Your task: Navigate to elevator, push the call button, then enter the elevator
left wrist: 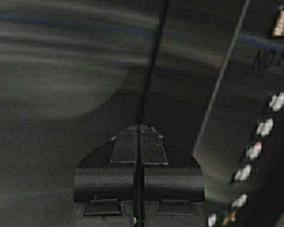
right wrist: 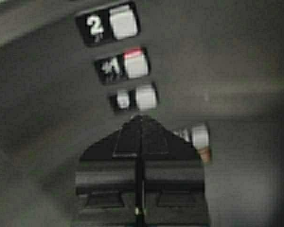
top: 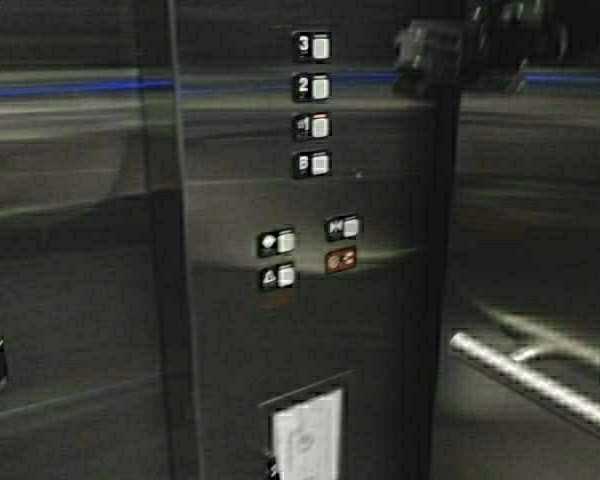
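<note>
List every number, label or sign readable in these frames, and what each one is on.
"3" – top floor button on the elevator panel.
"2" – second floor button, also in the right wrist view.
"1" – first floor button, with a blurred mark before it.
"B" – basement button.
Door and alarm buttons: symbols only, blurred.
White plate: unreadable.
Left wrist view: dark lettering on the panel, perhaps "NO. S…", too blurred.

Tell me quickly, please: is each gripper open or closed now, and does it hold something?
Left gripper: closed, holding nothing, facing the steel wall.
Right gripper: closed, holding nothing, near the floor buttons.
</note>
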### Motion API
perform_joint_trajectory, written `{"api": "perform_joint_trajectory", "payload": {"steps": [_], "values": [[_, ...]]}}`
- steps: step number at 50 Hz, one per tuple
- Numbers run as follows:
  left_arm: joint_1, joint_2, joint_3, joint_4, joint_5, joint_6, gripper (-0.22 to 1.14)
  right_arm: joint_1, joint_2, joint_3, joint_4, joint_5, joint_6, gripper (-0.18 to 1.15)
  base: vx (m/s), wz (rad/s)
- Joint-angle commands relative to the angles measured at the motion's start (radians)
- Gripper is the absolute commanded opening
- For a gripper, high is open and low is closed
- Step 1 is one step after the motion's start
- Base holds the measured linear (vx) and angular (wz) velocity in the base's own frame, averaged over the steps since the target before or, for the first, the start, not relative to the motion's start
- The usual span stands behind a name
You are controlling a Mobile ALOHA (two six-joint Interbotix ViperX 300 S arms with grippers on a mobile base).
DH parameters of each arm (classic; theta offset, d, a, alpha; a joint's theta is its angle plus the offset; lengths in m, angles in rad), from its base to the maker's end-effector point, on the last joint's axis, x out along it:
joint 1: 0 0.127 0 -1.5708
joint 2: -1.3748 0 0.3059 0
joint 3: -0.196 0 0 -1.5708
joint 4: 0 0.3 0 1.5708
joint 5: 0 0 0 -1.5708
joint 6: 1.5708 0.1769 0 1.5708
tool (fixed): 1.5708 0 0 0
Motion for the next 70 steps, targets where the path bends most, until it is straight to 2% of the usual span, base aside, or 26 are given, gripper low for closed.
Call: {"api": "perform_joint_trajectory", "payload": {"steps": [1, 7, 13, 35, 47, 70], "values": [[0.000, 0.009, -0.029, -0.002, 0.017, -0.003, 0.03, 0.029, -0.074, -0.052, 0.003, 0.216, 0.017, 0.06, -0.13, 0.13], [0.000, 0.011, -0.040, -0.002, 0.064, -0.011, 0.03, 0.080, -0.097, -0.089, 0.002, 0.448, 0.012, 0.06, -0.14, 0.15], [0.000, 0.028, -0.043, -0.002, 0.083, -0.002, 0.03, 0.098, -0.118, -0.120, -0.002, 0.551, -0.005, 0.06, -0.13, 0.19], [0.000, 0.103, -0.064, 0.002, 0.081, 0.107, 0.03, 0.109, -0.129, -0.115, 0.006, 0.551, -0.032, 0.06, -0.15, 0.35], [0.000, 0.103, -0.060, -0.002, 0.080, 0.103, 0.03, 0.109, -0.178, -0.144, 0.008, 0.549, -0.032, 0.06, -0.21, 0.23], [0.000, 0.110, -0.058, -0.005, 0.081, 0.069, 0.03, 0.109, -0.212, -0.109, 0.006, 0.495, -0.035, 0.06, -0.22, 0.10]]}}
